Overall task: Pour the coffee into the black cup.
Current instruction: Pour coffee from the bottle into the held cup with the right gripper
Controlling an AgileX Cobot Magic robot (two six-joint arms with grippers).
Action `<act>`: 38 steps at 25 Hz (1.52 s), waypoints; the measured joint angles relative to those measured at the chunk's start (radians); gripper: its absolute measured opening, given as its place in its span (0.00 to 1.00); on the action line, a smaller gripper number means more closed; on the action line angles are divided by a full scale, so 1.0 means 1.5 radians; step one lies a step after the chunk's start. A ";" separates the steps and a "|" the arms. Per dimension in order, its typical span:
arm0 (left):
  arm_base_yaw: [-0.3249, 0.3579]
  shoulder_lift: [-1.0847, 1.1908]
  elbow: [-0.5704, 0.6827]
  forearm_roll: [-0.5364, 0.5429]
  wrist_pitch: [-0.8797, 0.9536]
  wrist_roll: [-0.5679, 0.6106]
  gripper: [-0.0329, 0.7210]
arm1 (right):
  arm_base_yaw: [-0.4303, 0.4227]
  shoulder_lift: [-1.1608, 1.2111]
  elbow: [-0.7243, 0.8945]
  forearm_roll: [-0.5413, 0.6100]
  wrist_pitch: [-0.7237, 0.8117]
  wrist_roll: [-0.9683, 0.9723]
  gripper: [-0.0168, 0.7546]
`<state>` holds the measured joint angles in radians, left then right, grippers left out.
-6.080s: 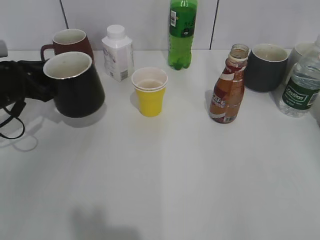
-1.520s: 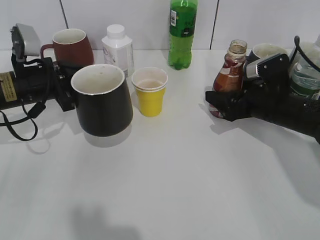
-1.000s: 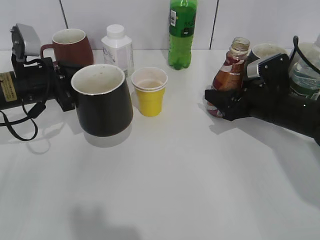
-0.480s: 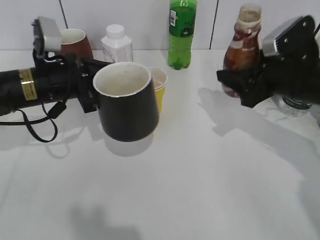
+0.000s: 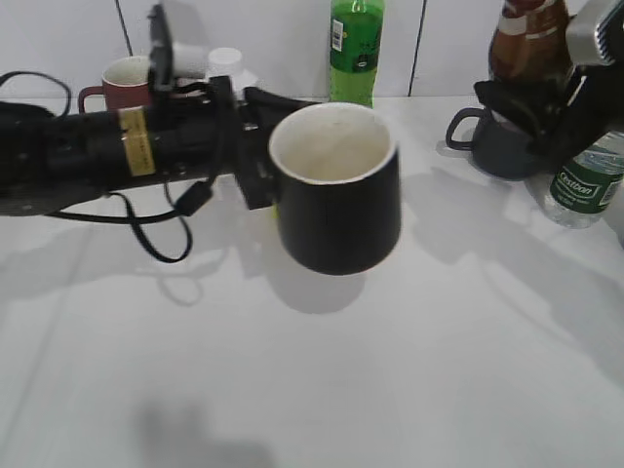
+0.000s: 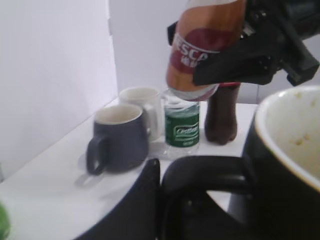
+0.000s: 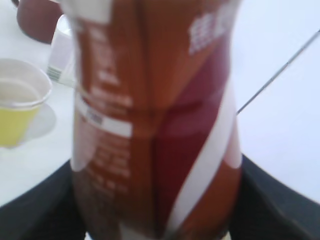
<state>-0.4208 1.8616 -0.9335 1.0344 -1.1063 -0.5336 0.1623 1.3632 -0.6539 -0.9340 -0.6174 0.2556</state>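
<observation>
White desk (image 5: 409,390) below: left end effector (image 6: 165,200) clamps the heavy, glossy black cup (image 5: 336,190) by its handle, aloft. Right end effector (image 5: 531,102) grips the coffee (image 5: 529,39) bottle's waist, raised; thin plastic, likely slick, so squeeze gently.

"NESCA" on coffee bottle (image 6: 202,47) label

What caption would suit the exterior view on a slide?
Left tool holds the black cup above the table while the right tool lifts the coffee bottle.
</observation>
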 joint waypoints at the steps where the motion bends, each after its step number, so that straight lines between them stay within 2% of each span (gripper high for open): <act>1: -0.014 0.000 -0.011 0.000 0.013 -0.003 0.09 | 0.000 -0.009 0.000 -0.008 0.004 -0.007 0.72; 7: -0.068 0.004 -0.054 -0.006 0.057 -0.011 0.09 | 0.000 -0.041 0.000 -0.084 0.007 -0.092 0.72; 11: -0.086 0.005 -0.056 -0.014 0.073 -0.015 0.09 | 0.000 -0.054 0.000 -0.090 0.007 -0.117 0.72; 27: -0.152 0.016 -0.056 -0.031 0.132 -0.019 0.09 | 0.000 -0.060 -0.014 -0.094 0.003 -0.369 0.72; 38: -0.156 0.016 -0.056 -0.051 0.165 -0.019 0.09 | 0.000 -0.060 -0.014 -0.094 0.003 -0.471 0.72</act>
<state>-0.6550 1.8860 -1.0179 0.9578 -0.8592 -0.5627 0.1623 1.2737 -0.6743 -1.0746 -0.6133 -0.4509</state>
